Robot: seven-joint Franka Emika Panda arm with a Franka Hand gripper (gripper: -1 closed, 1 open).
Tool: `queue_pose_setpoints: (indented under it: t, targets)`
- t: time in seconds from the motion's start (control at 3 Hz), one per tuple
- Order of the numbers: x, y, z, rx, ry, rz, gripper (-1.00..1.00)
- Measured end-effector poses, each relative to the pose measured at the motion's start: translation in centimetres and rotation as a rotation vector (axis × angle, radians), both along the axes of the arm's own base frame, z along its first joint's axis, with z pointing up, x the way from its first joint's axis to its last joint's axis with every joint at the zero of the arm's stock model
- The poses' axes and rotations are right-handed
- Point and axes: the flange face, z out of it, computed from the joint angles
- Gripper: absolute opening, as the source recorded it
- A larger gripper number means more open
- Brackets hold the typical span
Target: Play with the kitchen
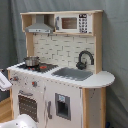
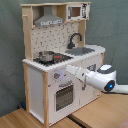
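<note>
A grey curtain (image 1: 116, 50) hangs behind wooden tabletops (image 2: 30, 119).

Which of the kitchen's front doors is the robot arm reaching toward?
The windowed oven door under the pot. In the second exterior view the arm points at the panel just above it, while the door under the sink is farther off.
</note>
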Motion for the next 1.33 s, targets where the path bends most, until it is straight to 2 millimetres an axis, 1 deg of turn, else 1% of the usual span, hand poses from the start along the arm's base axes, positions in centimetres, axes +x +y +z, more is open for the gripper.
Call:
queue_pose_setpoints:
  t: [0.33,1.0,1.33]
  targets:
    - [-0.8,-1.2,-1.4,0.003,-0.037,-0.011,1.00]
    - [0.6,-1.3,-4.2,0.139,-0.027,0.012,1.00]
    - [1.9,-1.5,-4.9,0.210,-0.028,0.037,1.00]
